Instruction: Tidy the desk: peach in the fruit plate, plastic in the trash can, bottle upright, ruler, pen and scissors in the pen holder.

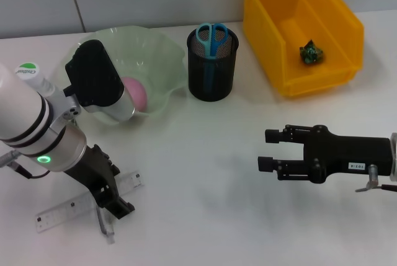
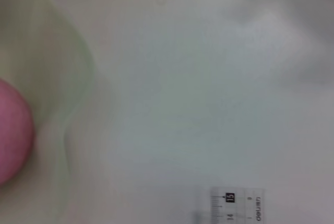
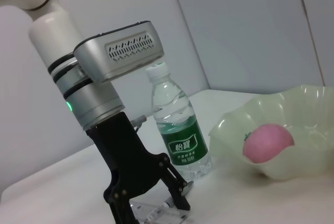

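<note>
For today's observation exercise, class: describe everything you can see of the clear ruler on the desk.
The ruler is a flat strip of clear plastic with printed black graduations; the left wrist view shows the number 15 near one end. It lies flat on the white desk, slanted, in front of the green fruit plate and apart from it. The left gripper stands over its middle, fingers down around the ruler; they are open and do not grip it.
</note>
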